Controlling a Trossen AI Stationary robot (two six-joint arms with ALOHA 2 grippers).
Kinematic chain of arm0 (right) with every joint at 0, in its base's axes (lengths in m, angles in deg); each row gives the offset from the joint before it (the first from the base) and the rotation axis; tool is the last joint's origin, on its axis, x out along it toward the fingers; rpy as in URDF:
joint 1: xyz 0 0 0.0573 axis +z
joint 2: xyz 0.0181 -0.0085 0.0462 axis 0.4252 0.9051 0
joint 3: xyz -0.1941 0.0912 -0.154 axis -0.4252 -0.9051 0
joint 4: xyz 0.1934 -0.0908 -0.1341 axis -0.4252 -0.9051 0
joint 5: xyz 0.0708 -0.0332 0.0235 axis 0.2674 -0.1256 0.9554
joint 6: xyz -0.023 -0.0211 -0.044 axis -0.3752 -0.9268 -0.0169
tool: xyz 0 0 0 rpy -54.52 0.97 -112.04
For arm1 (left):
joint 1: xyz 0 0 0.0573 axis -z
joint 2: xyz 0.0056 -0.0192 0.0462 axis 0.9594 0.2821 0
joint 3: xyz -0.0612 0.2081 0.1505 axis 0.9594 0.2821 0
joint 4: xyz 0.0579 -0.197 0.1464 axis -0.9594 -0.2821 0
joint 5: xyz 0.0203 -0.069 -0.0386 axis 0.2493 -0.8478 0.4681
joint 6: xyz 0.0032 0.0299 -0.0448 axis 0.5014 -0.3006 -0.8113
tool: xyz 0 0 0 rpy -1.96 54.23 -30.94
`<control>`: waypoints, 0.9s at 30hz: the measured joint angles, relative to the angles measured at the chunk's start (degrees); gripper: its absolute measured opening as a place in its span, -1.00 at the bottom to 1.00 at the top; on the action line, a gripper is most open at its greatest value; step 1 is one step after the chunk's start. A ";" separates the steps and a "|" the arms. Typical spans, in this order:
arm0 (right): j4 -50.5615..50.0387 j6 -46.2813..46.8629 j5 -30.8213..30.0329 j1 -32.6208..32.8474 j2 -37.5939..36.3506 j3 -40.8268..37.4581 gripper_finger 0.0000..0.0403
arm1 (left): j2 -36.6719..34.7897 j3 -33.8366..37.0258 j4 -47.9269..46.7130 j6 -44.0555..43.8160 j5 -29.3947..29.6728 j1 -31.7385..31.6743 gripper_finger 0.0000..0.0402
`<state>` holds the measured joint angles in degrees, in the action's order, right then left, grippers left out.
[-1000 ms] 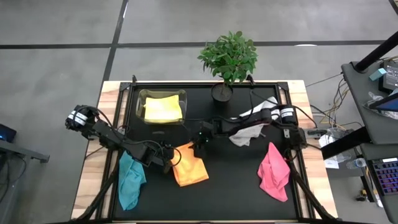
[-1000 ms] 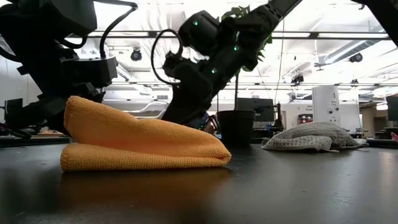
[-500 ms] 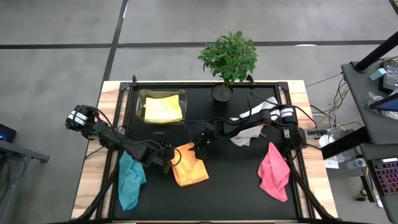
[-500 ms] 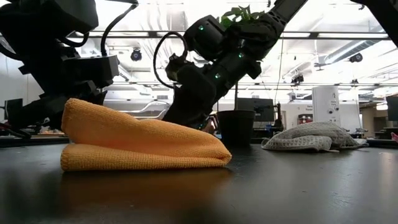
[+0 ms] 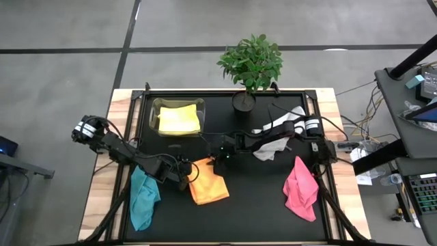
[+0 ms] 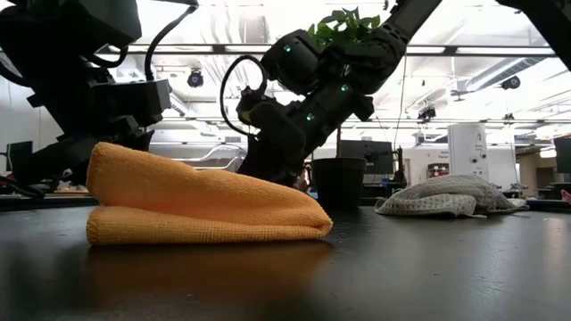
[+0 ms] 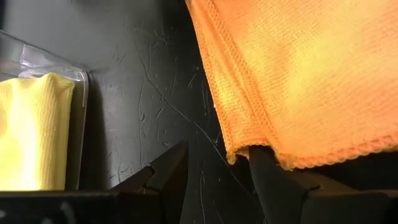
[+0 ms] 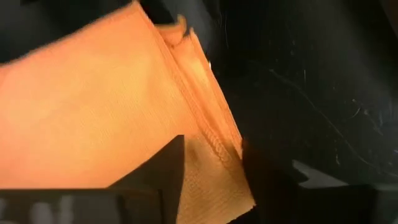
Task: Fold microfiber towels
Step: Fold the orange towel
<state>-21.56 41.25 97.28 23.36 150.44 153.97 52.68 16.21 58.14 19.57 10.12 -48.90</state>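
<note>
The orange towel (image 5: 208, 182) lies folded over on the black mat, two layers showing in the low view (image 6: 201, 209). My left gripper (image 5: 184, 175) is open at its left edge. My right gripper (image 5: 220, 159) is open just above its far corner (image 8: 214, 186), which shows between the fingers. The yellow towel (image 5: 179, 120) lies folded in the clear box. The teal towel (image 5: 143, 198), the pink towel (image 5: 300, 189) and the white-grey towel (image 5: 272, 148) lie crumpled on the mat. My left gripper comes in low from the table's left. The towel's hemmed edge near a corner (image 7: 244, 148) lies over the tip of one finger (image 7: 273, 180); the other finger (image 7: 166, 171) stands on bare mat. My right gripper: I cannot tell whether its fingers touch the towel's corner.
The clear plastic box (image 5: 154, 104) stands at the far left of the mat. A potted plant (image 5: 250, 65) stands at the far edge, also in the low view (image 6: 339, 183). Bare mat (image 5: 256, 198) lies between the orange and pink towels.
My right gripper has risen a little from the orange towel's far side. The towel has stayed folded in place. My left gripper has kept still.
</note>
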 joint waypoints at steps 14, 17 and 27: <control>-3.93 -0.91 0.39 1.01 -4.01 0.29 -0.95 | -0.02 5.58 9.96 -0.09 2.93 0.00 -0.23; -5.63 -1.07 -0.15 1.65 -6.19 0.29 -0.95 | -0.05 6.04 10.51 -0.09 3.64 0.00 -0.23; -11.35 -2.66 -8.20 3.04 -8.23 -0.21 -0.96 | -0.04 6.19 10.67 -0.11 3.77 0.00 -0.23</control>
<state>-32.92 38.59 89.08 26.40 142.21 153.76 52.63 22.40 68.81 19.46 13.89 -48.90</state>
